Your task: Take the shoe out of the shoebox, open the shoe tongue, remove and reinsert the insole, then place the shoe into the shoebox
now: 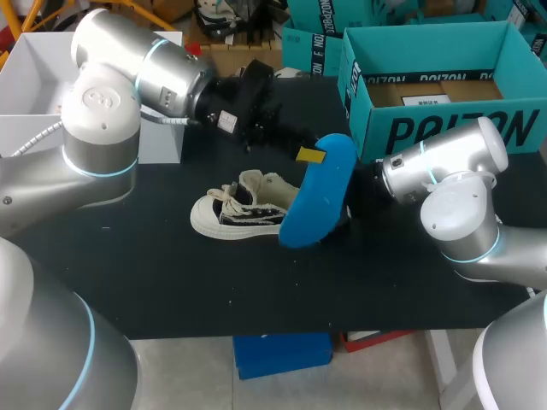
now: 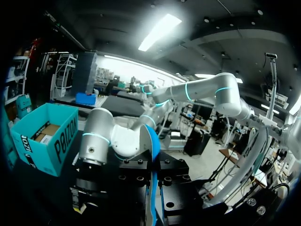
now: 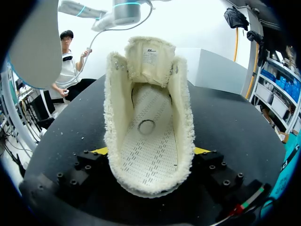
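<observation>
A cream and black sneaker lies on the black table, toe toward my left arm. In the right wrist view its fleece-lined opening sits between my right gripper's fingers, whose yellow tips press the heel from both sides. My left gripper hangs above the shoe, shut on the top edge of the blue insole, which hangs almost upright over the heel. In the left wrist view the insole's thin edge runs up between the shut fingers. The insole hides my right gripper in the head view.
The open teal shoebox stands at the table's back right, close behind my right arm; it shows also in the left wrist view. A white box stands at the back left behind my left arm.
</observation>
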Motion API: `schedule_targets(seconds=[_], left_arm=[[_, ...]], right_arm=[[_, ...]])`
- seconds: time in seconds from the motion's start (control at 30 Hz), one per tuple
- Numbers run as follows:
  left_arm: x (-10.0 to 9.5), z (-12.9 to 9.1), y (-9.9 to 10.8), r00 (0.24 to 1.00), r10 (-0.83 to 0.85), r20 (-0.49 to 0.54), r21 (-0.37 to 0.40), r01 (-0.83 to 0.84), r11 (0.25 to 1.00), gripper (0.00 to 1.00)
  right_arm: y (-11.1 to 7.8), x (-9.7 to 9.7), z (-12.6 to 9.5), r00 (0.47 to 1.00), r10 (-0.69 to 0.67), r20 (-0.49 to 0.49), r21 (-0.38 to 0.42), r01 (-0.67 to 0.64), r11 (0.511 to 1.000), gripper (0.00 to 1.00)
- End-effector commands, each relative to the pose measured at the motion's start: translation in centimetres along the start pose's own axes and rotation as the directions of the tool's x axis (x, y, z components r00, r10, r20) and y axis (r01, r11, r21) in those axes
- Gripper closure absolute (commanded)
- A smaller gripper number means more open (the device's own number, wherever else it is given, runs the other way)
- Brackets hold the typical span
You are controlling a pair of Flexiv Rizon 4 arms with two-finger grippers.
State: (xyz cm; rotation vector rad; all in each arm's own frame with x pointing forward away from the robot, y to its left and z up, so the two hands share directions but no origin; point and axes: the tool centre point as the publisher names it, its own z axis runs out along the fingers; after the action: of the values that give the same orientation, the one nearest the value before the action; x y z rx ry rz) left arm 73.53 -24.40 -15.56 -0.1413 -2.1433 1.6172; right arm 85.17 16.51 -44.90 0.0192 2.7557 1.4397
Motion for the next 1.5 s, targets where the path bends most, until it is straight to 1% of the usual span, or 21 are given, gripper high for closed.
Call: schedule_targets(seconds=[0.03, 0.1, 0.7, 0.73, 0.77, 0.83, 0.97, 1.0, 1.07, 1.13, 1.23, 1.3, 1.33, 1.4, 1.5], left_arm=[[0.4, -0.4, 1.2, 1.0, 0.003, 0.009, 0.059, -0.003, 0.998, 1.0], [0.5, -0.7, 1.3, 1.0, -0.006, -0.009, 0.045, 0.007, 0.999, 1.0], [0.5, -0.7, 1.3, 1.0, -0.006, -0.009, 0.045, 0.007, 0.999, 1.0], [0.7, -1.1, 1.2, 1.0, -0.013, -0.009, 0.072, 0.013, 0.997, 1.0], [0.8, -1.3, 1.2, 0.999, -0.033, 0.01, 0.074, 0.032, 0.997, 1.0], [1.3, -1.7, 0.8, 0.999, -0.047, 0.012, 0.088, 0.046, 0.995, 1.0], [2.4, -2.4, -0.9, 0.998, -0.064, 0.025, 0.115, 0.061, 0.992, 1.0], [2.3, -2.3, -0.7, 0.998, -0.057, 0.036, 0.113, 0.052, 0.992, 1.0], [2.3, -2.3, -0.6, 0.997, -0.07, 0.045, 0.156, 0.062, 0.986, 1.0], [2.4, -2.3, -0.6, 0.996, -0.063, 0.059, 0.158, 0.053, 0.986, 1.0], [2.4, -2.2, -0.4, 0.995, -0.075, 0.068, 0.202, 0.06, 0.977, 1.0], [2.4, -2.2, -0.3, 0.996, -0.08, 0.048, 0.256, 0.065, 0.965, 1.0], [2.4, -2.2, -0.3, 0.995, -0.08, 0.061, 0.259, 0.062, 0.964, 1.0], [2.3, -2.2, -0.1, 0.996, -0.087, 0.03, 0.318, 0.073, 0.945, 1.0], [2.3, -2.1, 0.0, 0.996, -0.074, 0.043, 0.334, 0.056, 0.941, 1.0]], right_arm=[[-0.5, -0.2, 0.4, 1.0, 0.002, 0.0, 0.002, -0.002, 1.0, 1.0], [-0.5, -0.2, 0.4, 1.0, 0.002, 0.0, 0.002, -0.002, 1.0, 1.0], [-0.5, -0.2, 0.4, 1.0, 0.002, 0.0, 0.002, -0.002, 1.0, 1.0], [-0.5, -0.2, 0.4, 1.0, 0.002, 0.0, 0.002, -0.002, 1.0, 1.0], [-0.5, -0.2, 0.4, 1.0, 0.002, 0.0, 0.002, -0.002, 1.0, 1.0], [-0.5, -0.2, 0.4, 1.0, 0.002, 0.0, 0.002, -0.002, 1.0, 1.0], [-0.5, -0.2, 0.4, 1.0, 0.002, 0.0, 0.002, -0.002, 1.0, 1.0], [-0.5, -0.2, 0.4, 1.0, 0.002, 0.0, 0.002, -0.002, 1.0, 1.0], [-0.5, -0.2, 0.4, 1.0, 0.002, 0.0, 0.002, -0.002, 1.0, 1.0], [-0.5, -0.2, 0.4, 1.0, 0.002, 0.0, 0.002, -0.002, 1.0, 1.0], [-0.5, -0.2, 0.4, 1.0, 0.002, 0.0, 0.002, -0.002, 1.0, 1.0], [-0.5, -0.2, 0.4, 1.0, 0.002, 0.0, 0.002, -0.002, 1.0, 1.0], [-0.5, -0.2, 0.4, 1.0, 0.002, 0.0, 0.002, -0.002, 1.0, 1.0], [-0.5, -0.2, 0.4, 1.0, 0.002, 0.0, 0.002, -0.002, 1.0, 1.0], [-0.5, -0.2, 0.4, 1.0, 0.002, 0.0, 0.002, -0.002, 1.0, 1.0]])
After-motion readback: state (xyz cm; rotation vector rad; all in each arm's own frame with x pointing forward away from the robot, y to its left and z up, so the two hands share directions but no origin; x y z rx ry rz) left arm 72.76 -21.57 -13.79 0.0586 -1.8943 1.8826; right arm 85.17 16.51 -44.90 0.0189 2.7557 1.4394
